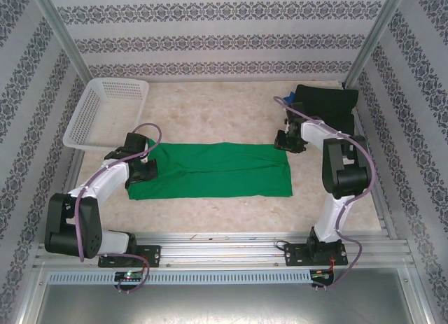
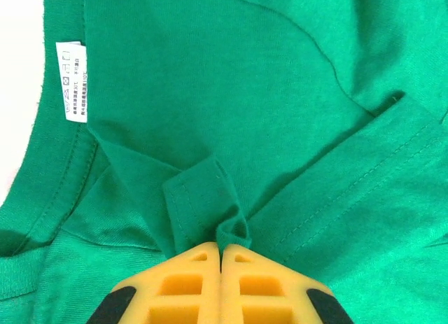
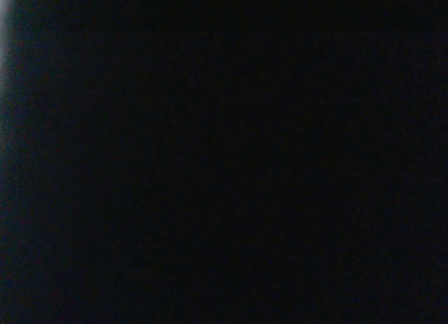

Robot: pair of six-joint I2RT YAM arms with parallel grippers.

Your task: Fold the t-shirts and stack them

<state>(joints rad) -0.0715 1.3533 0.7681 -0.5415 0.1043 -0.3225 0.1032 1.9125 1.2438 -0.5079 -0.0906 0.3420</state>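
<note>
- Your left gripper (image 2: 222, 248) is clamped shut on a small pinched fold of the green t-shirt (image 2: 231, 93), with the yellow fingers pressed together.
- Your right gripper (image 1: 285, 142) sits at the shirt's far right corner. You cannot tell how its jaws stand, as the right wrist view is too dark.
- Bare surface (image 1: 210, 110) lies open beyond the shirt's far edge, and a narrower strip runs along its near edge.
- The white basket (image 1: 105, 110) stands far left, close behind your left arm.
- The black t-shirt (image 1: 325, 100) is piled far right, just behind the right gripper, with blue fabric (image 1: 285, 98) at its left edge.
- The green shirt lies mid-surface as a long, mostly flat band running left to right. Beside the pinch you see its collar, a white care label (image 2: 72, 80) and creased stitched hems.
</note>
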